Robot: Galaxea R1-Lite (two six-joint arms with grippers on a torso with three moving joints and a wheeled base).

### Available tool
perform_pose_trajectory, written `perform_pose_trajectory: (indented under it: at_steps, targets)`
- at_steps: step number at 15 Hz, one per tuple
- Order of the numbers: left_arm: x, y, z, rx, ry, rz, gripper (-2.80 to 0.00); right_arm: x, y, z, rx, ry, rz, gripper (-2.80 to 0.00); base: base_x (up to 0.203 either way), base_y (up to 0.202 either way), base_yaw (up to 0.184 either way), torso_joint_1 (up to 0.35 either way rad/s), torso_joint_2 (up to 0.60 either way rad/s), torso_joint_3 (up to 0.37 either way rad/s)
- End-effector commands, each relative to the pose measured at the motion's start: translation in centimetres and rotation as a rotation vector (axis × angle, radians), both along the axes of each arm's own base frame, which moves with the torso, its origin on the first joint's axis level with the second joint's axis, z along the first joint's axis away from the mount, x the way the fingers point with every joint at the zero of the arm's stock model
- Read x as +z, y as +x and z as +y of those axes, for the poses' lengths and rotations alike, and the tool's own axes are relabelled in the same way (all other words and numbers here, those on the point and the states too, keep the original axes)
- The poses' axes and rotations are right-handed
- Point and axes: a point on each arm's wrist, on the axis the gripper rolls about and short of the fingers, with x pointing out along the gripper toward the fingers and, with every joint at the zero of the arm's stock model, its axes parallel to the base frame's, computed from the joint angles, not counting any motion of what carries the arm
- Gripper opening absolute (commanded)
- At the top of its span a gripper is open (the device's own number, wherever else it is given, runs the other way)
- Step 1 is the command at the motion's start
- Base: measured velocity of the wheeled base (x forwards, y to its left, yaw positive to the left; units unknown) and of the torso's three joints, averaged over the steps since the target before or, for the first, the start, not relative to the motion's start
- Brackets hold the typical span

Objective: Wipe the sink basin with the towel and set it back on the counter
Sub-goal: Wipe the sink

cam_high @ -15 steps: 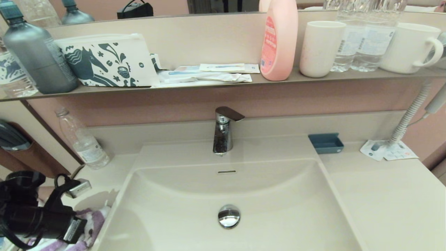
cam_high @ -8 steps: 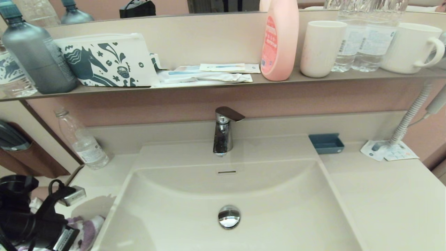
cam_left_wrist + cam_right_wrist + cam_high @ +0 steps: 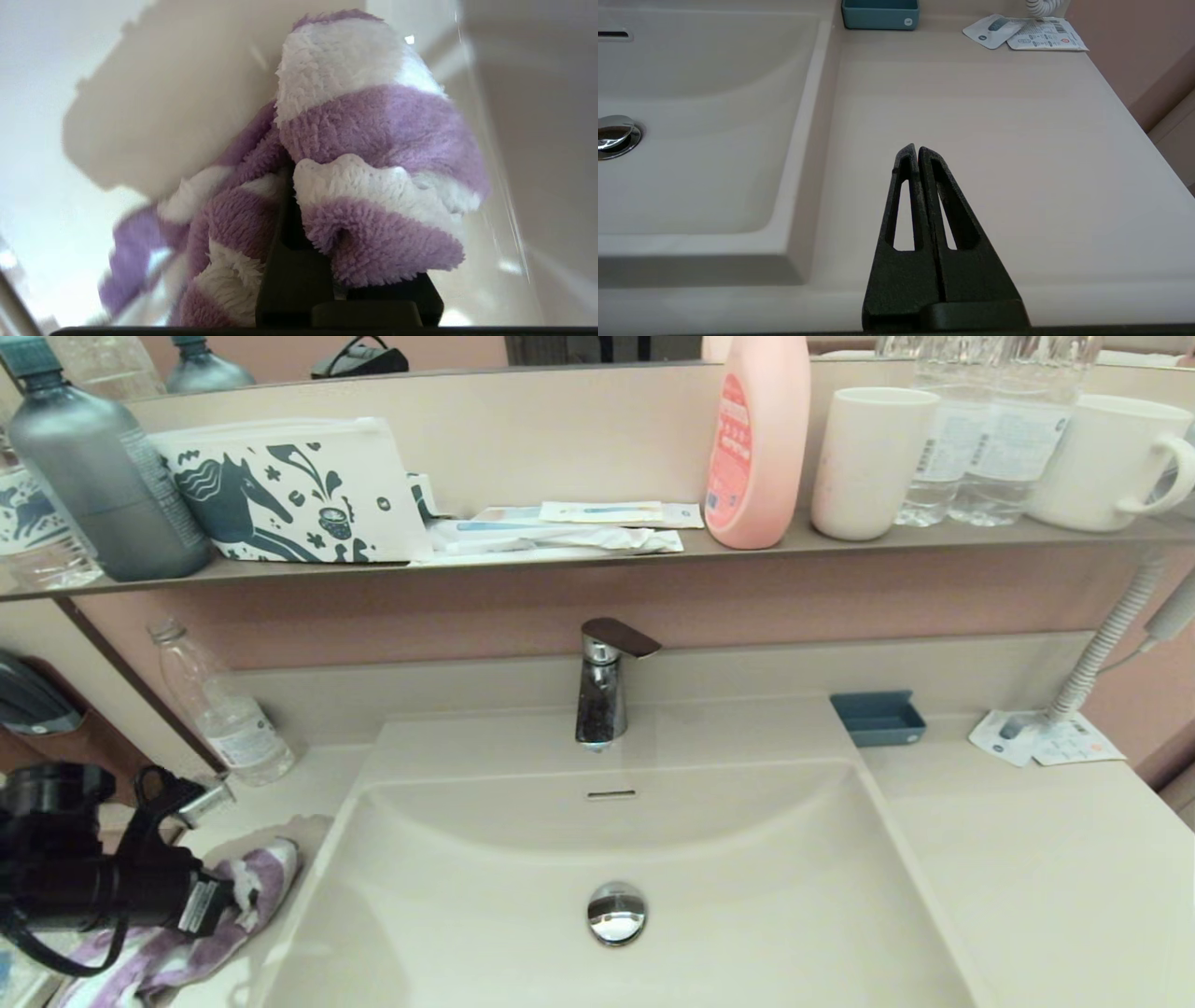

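Note:
The purple-and-white striped towel [image 3: 271,873] hangs bunched at the left rim of the cream sink basin [image 3: 747,859], over the left strip of counter [image 3: 280,798]. My left gripper [image 3: 235,896] is shut on the towel. In the left wrist view the towel [image 3: 369,121] drapes over the black fingers [image 3: 289,242] and hides their tips. The chrome drain plug [image 3: 616,913] and overflow slot [image 3: 611,794] are bare. My right gripper [image 3: 917,149] is out of the head view. It hovers shut and empty over the counter [image 3: 994,116] right of the basin.
A chrome faucet [image 3: 602,686] stands behind the basin. A blue tray [image 3: 878,719] and packets [image 3: 1041,742] lie at the back right. A clear bottle [image 3: 224,714] stands back left. The shelf [image 3: 560,560] above holds a horse-print pouch [image 3: 289,495], a pink bottle [image 3: 756,439] and cups.
My left arm has moved toward the back of the counter and shifted a little toward the basin, carrying the towel; more of the towel shows now, hanging beside the basin's left rim.

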Motion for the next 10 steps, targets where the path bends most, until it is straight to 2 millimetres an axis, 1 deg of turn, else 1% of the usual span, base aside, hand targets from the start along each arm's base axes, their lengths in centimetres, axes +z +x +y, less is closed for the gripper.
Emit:
perform_pose_trajectory:
  at_steps: [1,3,6,10]
  targets:
    - [-0.3,1.2,0.2,-0.015,-0.014,-0.01,-2.8,0.0,0.0,0.0,0.001,-0.001,0.001,-2.8,0.0,0.0,0.0,0.0,0.0,0.0]
    - [0.2,2.9,0.5,0.003,-0.032,-0.044,-2.8,0.0,0.0,0.0,0.001,-0.001,-0.001,-2.8,0.0,0.0,0.0,0.0,0.0,0.0]
    - [1.3,5.2,0.5,0.005,-0.12,-0.112,-2.8,0.0,0.0,0.0,0.001,-0.001,0.001,-2.8,0.0,0.0,0.0,0.0,0.0,0.0]
    - [1.7,7.7,0.8,-0.025,-0.21,-0.269,-2.8,0.0,0.0,0.0,0.001,-0.001,0.001,-2.8,0.0,0.0,0.0,0.0,0.0,0.0]
